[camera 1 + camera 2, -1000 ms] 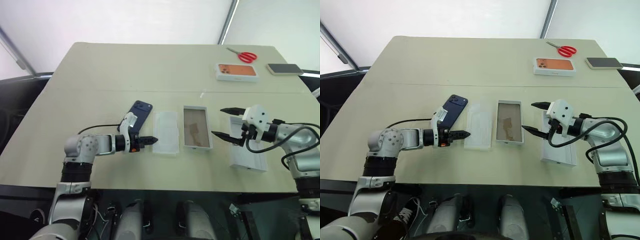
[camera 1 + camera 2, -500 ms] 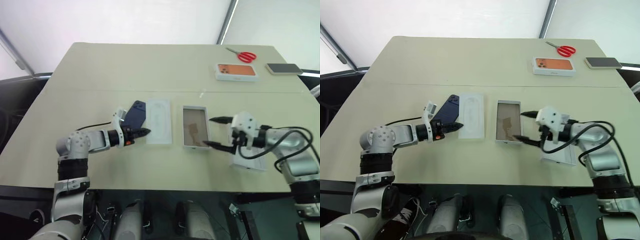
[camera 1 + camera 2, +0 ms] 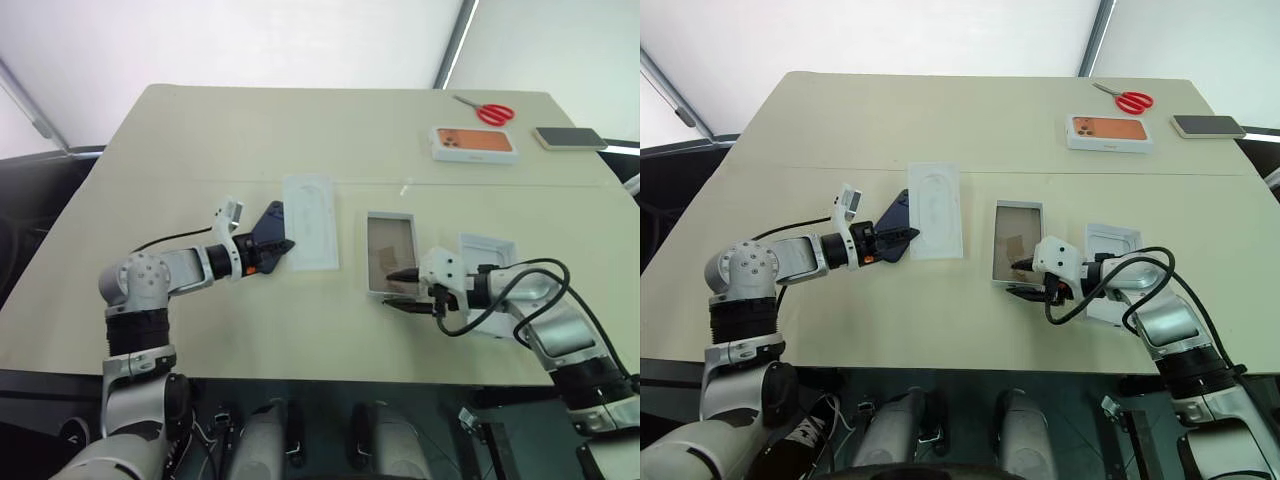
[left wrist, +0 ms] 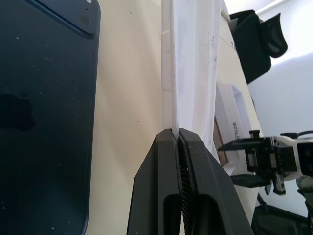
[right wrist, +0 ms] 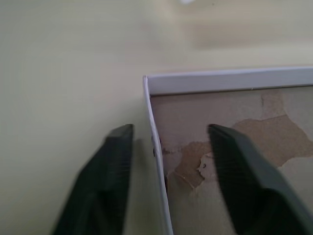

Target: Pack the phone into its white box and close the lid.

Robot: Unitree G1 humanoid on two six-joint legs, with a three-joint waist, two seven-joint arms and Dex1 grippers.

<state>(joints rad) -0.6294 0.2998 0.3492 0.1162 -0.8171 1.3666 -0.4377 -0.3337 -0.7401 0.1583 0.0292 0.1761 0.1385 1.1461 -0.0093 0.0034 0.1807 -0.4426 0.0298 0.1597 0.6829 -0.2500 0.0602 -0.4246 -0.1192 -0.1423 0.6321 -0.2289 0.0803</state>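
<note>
**Change observed.** Within the last second the left gripper (image 3: 912, 233) has lifted the flat white insert (image 3: 935, 210), a card with a rounded-rectangle recess, away from the white box (image 3: 1018, 235), a shallow cardboard tray with a brownish, scuffed floor. The insert had lain just beside the tray. It is now held well apart from it, towards 10 o'clock of the tray above the beige table (image 3: 940, 130). In the left wrist view the 2 black fingers are pinched tight on the insert's thin edge.

**Right side.** The right gripper (image 3: 1018, 278) has come down off the lid (image 3: 1112, 243) and swung to the tray's 6 o'clock end. Its jaws, wide a second ago, have narrowed. The right wrist view shows them straddling the tray's side wall near a corner, 1 finger outside and 1 inside, with a gap on each side. It stands apart and grips nothing yet.

**Task items.**
- The phone (image 3: 896, 213), a dark navy-blue glossy smartphone, lies flat on the table at 9 o'clock of the insert, partly behind the left gripper. It is not in the tray.
- The lid, a shallow white cardboard cover, rests at 3 o'clock of the tray, partly under the right arm.

**Assessment.** The tray is now empty and clear to receive the phone. I judge that the right gripper is about to steady it. Packing proper has not begun.
</note>
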